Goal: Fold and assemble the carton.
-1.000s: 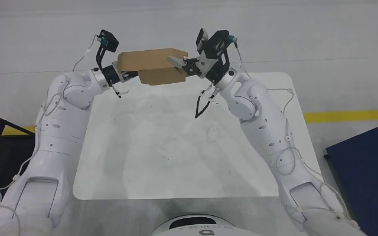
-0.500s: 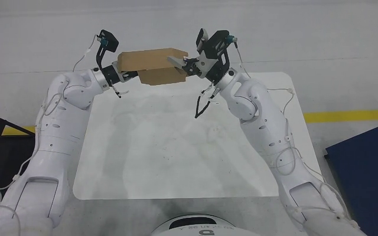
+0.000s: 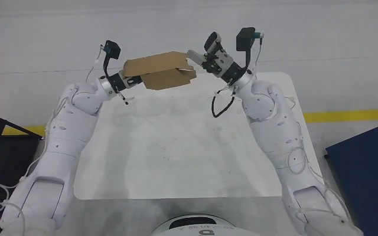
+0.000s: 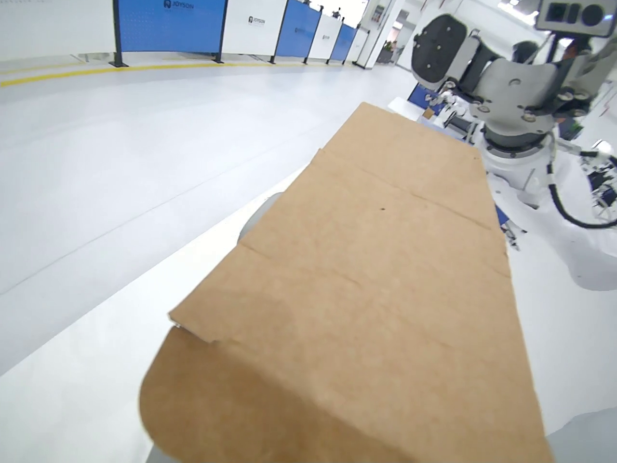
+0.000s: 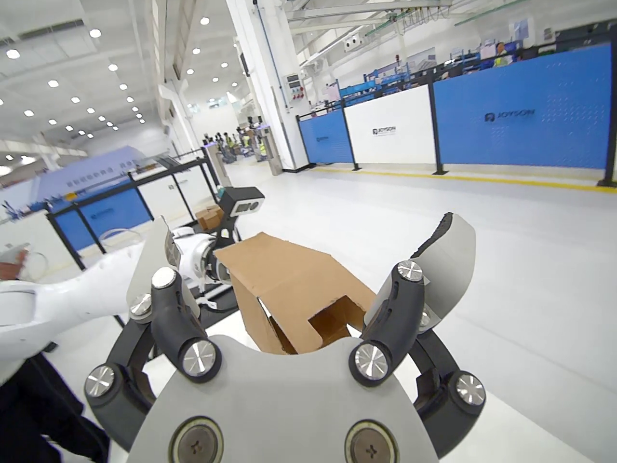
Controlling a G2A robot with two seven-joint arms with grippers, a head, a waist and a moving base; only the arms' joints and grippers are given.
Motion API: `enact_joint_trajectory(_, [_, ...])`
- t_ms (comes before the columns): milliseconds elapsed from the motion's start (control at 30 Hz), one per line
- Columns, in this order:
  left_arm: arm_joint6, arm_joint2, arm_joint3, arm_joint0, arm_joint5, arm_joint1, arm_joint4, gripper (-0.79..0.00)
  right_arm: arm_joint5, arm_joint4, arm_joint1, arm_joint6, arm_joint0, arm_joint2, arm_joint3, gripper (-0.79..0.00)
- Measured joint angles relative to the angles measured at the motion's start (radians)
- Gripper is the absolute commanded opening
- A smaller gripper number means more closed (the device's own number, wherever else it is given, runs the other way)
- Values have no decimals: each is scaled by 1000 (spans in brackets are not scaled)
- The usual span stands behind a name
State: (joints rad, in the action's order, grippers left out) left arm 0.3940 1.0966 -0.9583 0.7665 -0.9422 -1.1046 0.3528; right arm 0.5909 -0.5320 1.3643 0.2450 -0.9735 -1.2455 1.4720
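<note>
White bench (image 3: pixel 177 147) lies under the work. The brown carton (image 3: pixel 160 69), part formed with its right end open, is held aloft over the far edge. The left claw (image 3: pixel 129 79) pinches its left end, arm stretched far and inward. The right claw (image 3: pixel 195 61), fingers spread, sits at the open end, wrist raised. Risk: with one grip only, a push on the flaps could twist the carton loose or crush a panel.
</note>
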Motion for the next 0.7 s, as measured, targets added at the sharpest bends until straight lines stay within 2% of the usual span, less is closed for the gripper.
enact_joint_trajectory(100, [5,-44,83,-41,-66,-21,-84,-785,21,127,-18,166,-6,-49,19,0])
enact_joint_trajectory(167, [25,-84,102,-60,-73,-37,-155,-785,20,190,-29,276,-6,-74,31,0])
enact_joint_trajectory(333, [159,-197,146,-106,-70,-82,-401,-785,25,331,-54,464,-24,-139,87,0])
enact_joint_trajectory(500, [363,-280,243,-148,-70,-129,-673,-785,16,392,-64,506,-38,-175,125,0])
enact_joint_trajectory(700, [357,-280,240,-146,-70,-128,-662,-785,17,390,-64,505,-37,-174,123,0])
